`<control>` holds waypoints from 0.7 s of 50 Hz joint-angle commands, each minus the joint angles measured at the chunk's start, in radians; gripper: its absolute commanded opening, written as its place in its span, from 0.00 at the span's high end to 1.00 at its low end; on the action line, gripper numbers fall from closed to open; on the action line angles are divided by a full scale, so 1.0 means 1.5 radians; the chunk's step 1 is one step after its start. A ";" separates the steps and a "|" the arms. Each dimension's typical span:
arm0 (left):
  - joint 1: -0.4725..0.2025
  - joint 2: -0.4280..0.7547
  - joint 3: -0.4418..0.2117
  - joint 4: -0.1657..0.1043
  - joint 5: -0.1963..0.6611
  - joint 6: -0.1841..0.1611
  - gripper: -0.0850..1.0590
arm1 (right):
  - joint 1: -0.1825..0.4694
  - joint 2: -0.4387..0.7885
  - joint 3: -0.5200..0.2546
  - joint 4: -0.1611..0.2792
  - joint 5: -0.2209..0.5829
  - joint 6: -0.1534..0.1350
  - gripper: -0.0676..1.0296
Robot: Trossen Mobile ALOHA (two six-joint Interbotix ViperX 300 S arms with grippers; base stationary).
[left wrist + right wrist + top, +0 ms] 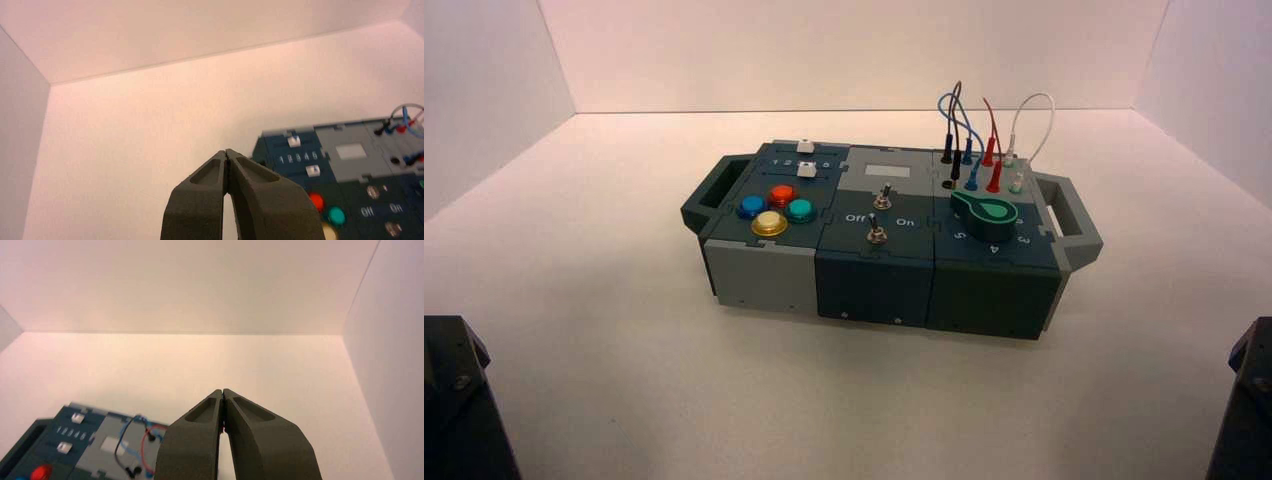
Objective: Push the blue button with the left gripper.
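While the left gripper waits well back from the box, jaws clenched, the blue button at its left end touches orange and yellow neighbours, so a drifting approach risks pressing those instead.

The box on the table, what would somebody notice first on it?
Probably the four bright round buttons on the box's left end: the blue button, red-orange, teal-green and yellow. Next, the loops of coloured wires and the big green knob on its right end.
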 commanded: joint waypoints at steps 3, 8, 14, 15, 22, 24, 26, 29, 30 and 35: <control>-0.016 0.014 -0.039 -0.011 0.056 0.000 0.95 | 0.035 0.046 -0.047 0.025 0.069 -0.003 0.96; -0.037 0.035 -0.056 -0.025 0.117 0.000 0.95 | 0.085 0.080 -0.064 0.030 0.105 -0.003 0.96; -0.053 0.066 -0.071 -0.042 0.159 0.000 0.95 | 0.124 0.115 -0.082 0.042 0.139 -0.003 0.96; -0.055 0.071 -0.072 -0.045 0.162 0.000 0.95 | 0.127 0.118 -0.084 0.043 0.142 -0.004 0.96; -0.067 0.094 -0.078 -0.063 0.180 0.002 0.95 | 0.151 0.143 -0.093 0.054 0.169 -0.006 0.96; -0.089 0.130 -0.087 -0.094 0.193 0.002 0.95 | 0.179 0.172 -0.107 0.061 0.197 -0.016 0.96; -0.096 0.141 -0.091 -0.103 0.195 0.003 0.95 | 0.186 0.179 -0.111 0.063 0.205 -0.017 0.96; -0.101 0.160 -0.098 -0.109 0.198 0.003 0.95 | 0.197 0.196 -0.125 0.069 0.219 -0.018 0.96; -0.102 0.164 -0.100 -0.111 0.200 0.004 0.95 | 0.201 0.199 -0.127 0.073 0.223 -0.019 0.96; -0.110 0.187 -0.105 -0.125 0.217 0.004 0.95 | 0.230 0.208 -0.133 0.100 0.242 -0.024 0.96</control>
